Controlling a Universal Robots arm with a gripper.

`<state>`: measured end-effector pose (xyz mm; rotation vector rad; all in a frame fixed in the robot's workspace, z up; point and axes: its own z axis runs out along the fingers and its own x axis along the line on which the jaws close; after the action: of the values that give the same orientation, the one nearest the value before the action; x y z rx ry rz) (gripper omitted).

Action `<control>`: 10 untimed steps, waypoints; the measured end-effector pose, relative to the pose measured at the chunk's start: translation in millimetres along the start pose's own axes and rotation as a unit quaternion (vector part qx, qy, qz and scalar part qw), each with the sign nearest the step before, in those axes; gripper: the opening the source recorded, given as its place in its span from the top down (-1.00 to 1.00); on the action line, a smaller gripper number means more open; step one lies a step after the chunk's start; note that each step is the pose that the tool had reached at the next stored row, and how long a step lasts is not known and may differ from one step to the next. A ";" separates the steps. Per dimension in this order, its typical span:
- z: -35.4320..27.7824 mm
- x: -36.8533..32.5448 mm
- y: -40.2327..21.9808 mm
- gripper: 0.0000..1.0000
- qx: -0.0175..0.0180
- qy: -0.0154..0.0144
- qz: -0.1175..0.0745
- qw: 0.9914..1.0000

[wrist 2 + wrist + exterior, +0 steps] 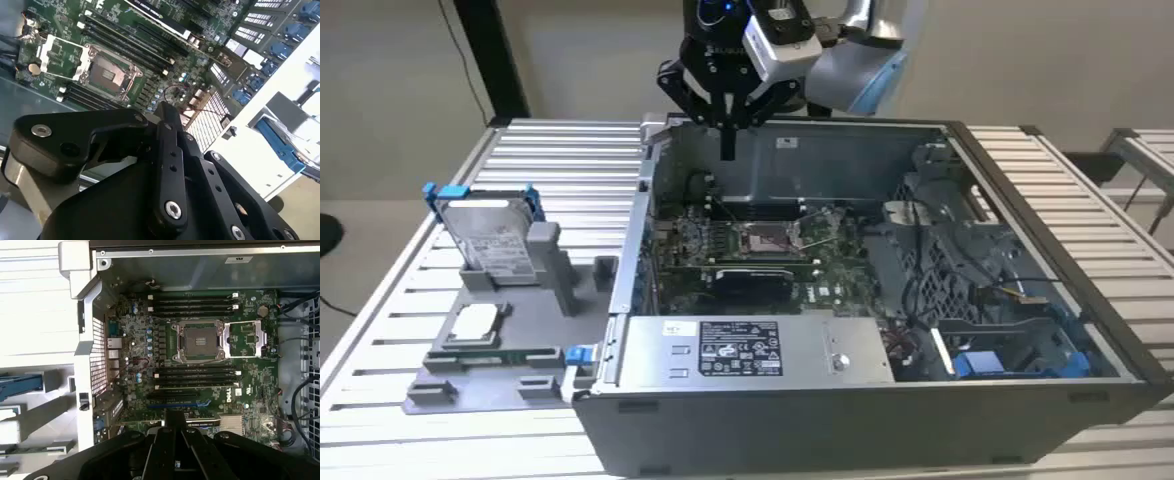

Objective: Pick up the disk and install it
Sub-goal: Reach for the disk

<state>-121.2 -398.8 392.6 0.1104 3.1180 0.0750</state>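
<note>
Grey box with a black-and-white sticker (727,350) sits nearest, against the near wall of the open case (854,430). A blue-lined bay (994,362) lies beside it toward the exterior view's right, with loose cables (987,270) just behind. On the exterior view's left, on the grey stand (440,385), a small square chip (474,322) lies flat. The disk (491,235) stands upright behind it in its blue carrier, untouched. Farther in lies the motherboard (834,290). Farthest, the gripper (727,150) hangs over the case's far edge, fingers together on nothing, well apart from the disk. Risks, as judged: closed fingers would topple the upright disk rather than seize it; a low sideways path would strike the case wall; the cables could snag the carrier at the bay.
</note>
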 end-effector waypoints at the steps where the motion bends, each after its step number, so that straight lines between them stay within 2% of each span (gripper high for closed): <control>1: 0.0 0.0 0.0 1.00 0.000 0.000 0.000 1.000; 10: 0.0 0.0 0.0 1.00 0.000 0.000 0.000 1.000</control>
<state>-121.2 -398.8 392.6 0.1104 3.1180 0.0750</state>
